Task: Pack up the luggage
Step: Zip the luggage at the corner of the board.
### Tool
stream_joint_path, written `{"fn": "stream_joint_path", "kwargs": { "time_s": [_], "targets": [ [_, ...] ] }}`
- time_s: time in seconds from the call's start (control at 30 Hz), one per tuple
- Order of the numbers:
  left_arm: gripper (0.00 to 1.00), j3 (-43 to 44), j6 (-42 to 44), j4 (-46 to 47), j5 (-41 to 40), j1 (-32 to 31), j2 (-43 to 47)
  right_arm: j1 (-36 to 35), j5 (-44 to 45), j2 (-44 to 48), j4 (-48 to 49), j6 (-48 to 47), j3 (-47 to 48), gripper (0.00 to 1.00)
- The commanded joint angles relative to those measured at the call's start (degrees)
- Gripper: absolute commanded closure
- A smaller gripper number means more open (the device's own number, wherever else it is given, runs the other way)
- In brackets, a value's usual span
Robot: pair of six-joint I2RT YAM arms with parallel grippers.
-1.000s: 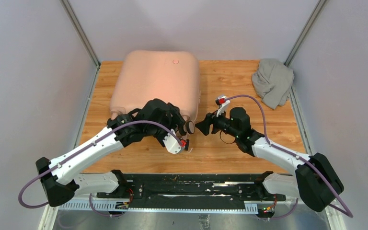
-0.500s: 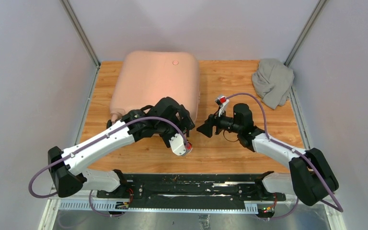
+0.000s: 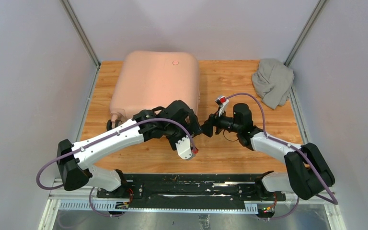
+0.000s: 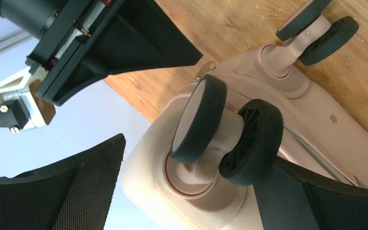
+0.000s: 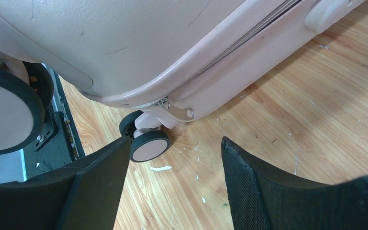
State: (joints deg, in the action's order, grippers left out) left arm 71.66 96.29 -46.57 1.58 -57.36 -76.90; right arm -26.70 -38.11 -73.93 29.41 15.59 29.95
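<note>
Luggage (image 3: pixel 155 81) unmoved; left jaws wider, seemingly straddling corner wheel (image 4: pixel 251 141).

Zipped pink luggage (image 5: pixel 124 43) above gaping pincer (image 5: pixel 175 143)

From above, the left arm (image 3: pixel 167 120) hides the near right corner of the pink suitcase (image 3: pixel 155 84) and the wheels there, while in the right wrist view the suitcase's shell runs off the top edge and one caster wheel (image 5: pixel 2 115) off the left edge.

Luggage (image 5: pixel 124 43) shell — smooth plastic, faintly scuffed, slight sheen. Caster (image 4: pixel 254 143) ahead of the left gripper (image 4: pixel 199 158): matt black tread. Table (image 5: pixel 316 120) below — grained, flecked wood.
</note>
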Motion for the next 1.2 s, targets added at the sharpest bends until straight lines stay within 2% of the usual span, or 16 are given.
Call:
{"fn": "stream_joint_path", "kwargs": {
  "time_s": [0.0,0.13,0.27,0.33,0.5,0.57,0.63,0.9,1.17],
  "targets": [
    [0.04,0.9,3.5,0.8,-1.0,-2.2,-1.1,1.8,-2.6,-1.8,2.3,0.4,-0.6,0.29],
    [0.24,1.5,2.8,0.7,-4.3,-3.0,-2.7,2.1,-5.2,-3.0,3.6,1.1,-0.1,0.32],
    [0.52,2.5,0.6,0.6,-5.6,-3.0,-2.9,2.1,-7.4,-4.4,5.0,2.2,0.4,0.33],
    [0.61,2.5,0.0,0.6,-5.7,-3.1,-2.1,2.1,-8.1,-5.3,6.9,2.9,0.4,0.32],
    [0.75,2.7,-1.7,0.6,-6.9,-3.1,0.2,2.1,-10.2,-8.4,12.0,3.8,1.0,0.32],
    [0.85,3.9,-2.0,0.5,-8.1,-3.0,0.7,2.2,-10.1,-9.7,10.9,3.0,2.6,0.32],
    [1.0,5.1,-2.2,0.2,-9.4,-3.0,1.2,2.5,-9.6,-10.0,10.7,2.7,3.4,0.32],
    [1.0,5.2,0.5,-1.6,-12.9,-3.0,3.6,5.5,-9.5,-7.3,11.9,2.6,2.7,0.29],
    [1.0,8.7,-0.7,-2.0,-14.2,-2.6,2.3,5.1,-14.9,-12.5,19.6,7.0,3.7,0.28]
  ]
}}
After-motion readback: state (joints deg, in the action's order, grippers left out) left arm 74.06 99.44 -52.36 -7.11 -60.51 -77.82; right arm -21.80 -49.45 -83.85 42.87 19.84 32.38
